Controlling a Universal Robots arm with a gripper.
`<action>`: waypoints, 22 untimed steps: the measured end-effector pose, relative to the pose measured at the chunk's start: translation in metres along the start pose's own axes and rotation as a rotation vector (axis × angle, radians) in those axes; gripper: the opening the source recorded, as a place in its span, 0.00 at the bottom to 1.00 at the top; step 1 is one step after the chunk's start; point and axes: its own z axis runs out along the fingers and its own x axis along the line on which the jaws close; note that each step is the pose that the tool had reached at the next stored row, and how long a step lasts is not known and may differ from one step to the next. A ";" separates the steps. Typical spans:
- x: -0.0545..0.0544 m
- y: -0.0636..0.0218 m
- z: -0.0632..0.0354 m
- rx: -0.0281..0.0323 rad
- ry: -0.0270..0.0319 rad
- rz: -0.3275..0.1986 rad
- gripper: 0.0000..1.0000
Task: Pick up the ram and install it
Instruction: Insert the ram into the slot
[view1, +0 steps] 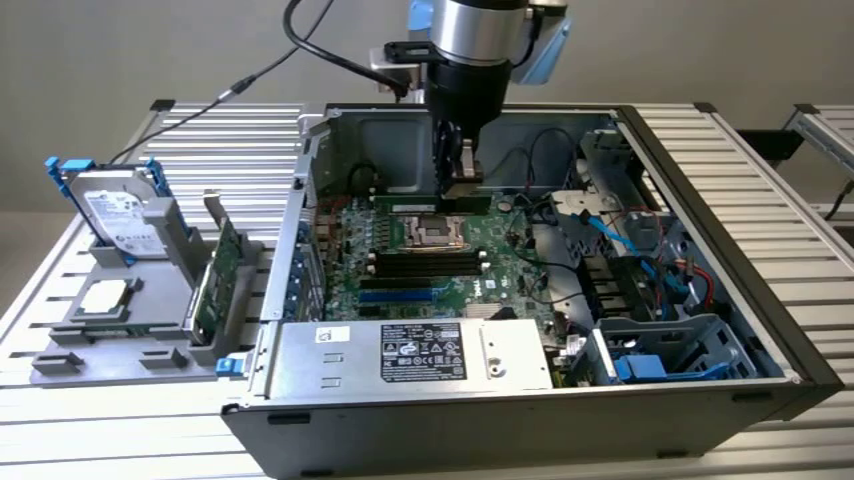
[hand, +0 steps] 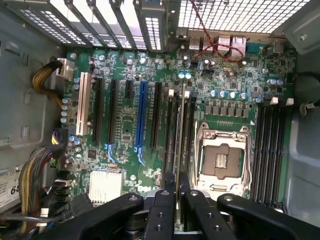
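Green ram (view1: 424, 203) sits upper centre of the exterior view, lying level just above the empty processor socket (view1: 434, 235) in frame and low over the motherboard (view1: 507, 255). The gripper (view1: 461, 183) drops straight down into the open computer case (view1: 534, 440) w/ jaws clenched on the ram, nearer its end toward the exterior view's right. In the wrist view the ram (hand: 178, 125) is a thin edge-on strip btwn the two black fingers (hand: 162, 210) of the gripper (hand: 177, 182), lined up w/ the black memory slots (hand: 169, 130) beside the socket (hand: 220, 160). Can't tell if it's pushed home or only at the slot's mouth. Lower centre of the exterior view: power supply (view1: 414, 355) w/ a white label. On the slatted metal table (view1: 214, 140), at the exterior view's left & apart from the case: a hard drive (view1: 114, 215) w/ blue rails standing in a grey holder (view1: 160, 335), and a green card (view1: 214, 275) upright beside it.
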 end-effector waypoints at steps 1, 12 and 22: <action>0.001 -0.0001 0.0018 0.0005 -0.0002 0.000 0.14; 0.004 -0.0013 0.0219 0.0110 -0.0004 0.000 0.14; 0.003 0.0050 0.0405 0.0200 0.0003 0.001 0.14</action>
